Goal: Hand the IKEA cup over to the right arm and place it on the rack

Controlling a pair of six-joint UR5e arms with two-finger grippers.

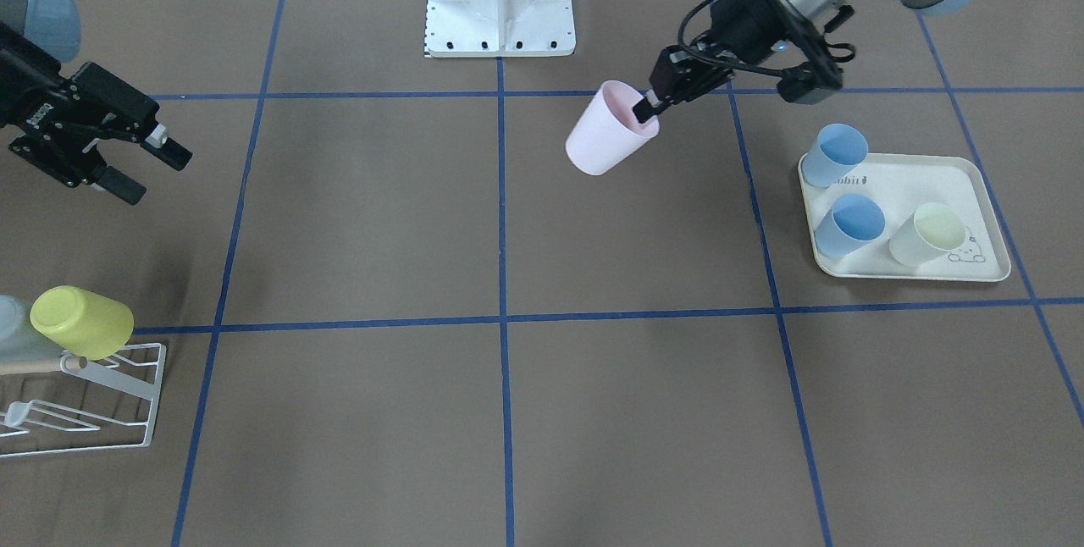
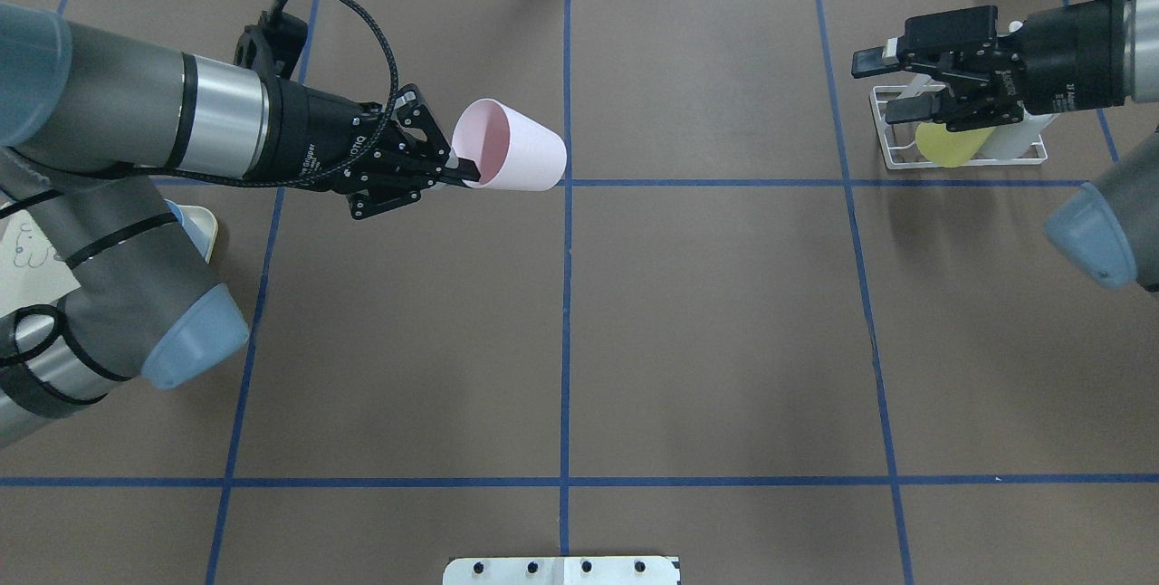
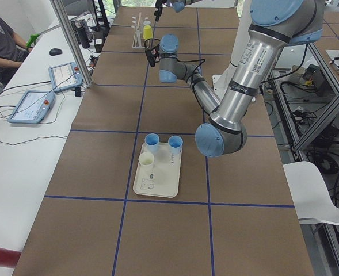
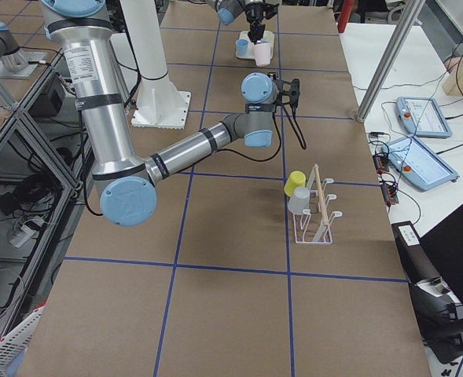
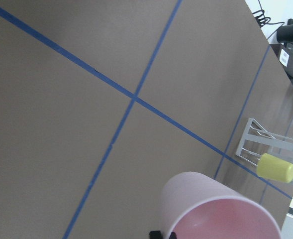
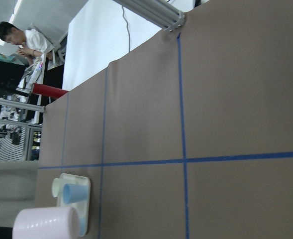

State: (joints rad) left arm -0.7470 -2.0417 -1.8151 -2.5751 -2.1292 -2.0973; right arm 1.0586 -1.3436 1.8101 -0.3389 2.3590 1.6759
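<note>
Pink cup is up in the air, just on the left arm's side of the table's centre line. It's tipped on its side with the open mouth facing back at the left gripper, which has one finger inside the rim and one outside, pinching the wall. So I'd call this the carry-to-handover step, with nothing passed over yet. The right gripper has its fingers spread wide around nothing and hangs over by the rack, well apart from the cup. Next, I reckon the right arm has to come toward the middle and close on the cup's body or base end before the left lets go. The base points its way, so that should line up okay. The rack already has a yellow cup on it, plus a pale cup beside that which I can barely make out. The overhead view has the right gripper covering part of the rack, so I can't tell which prongs are free. The left wrist cam shows the cup's rim, inside and outer wall, with the fingers cut off at the bottom edge.
</note>
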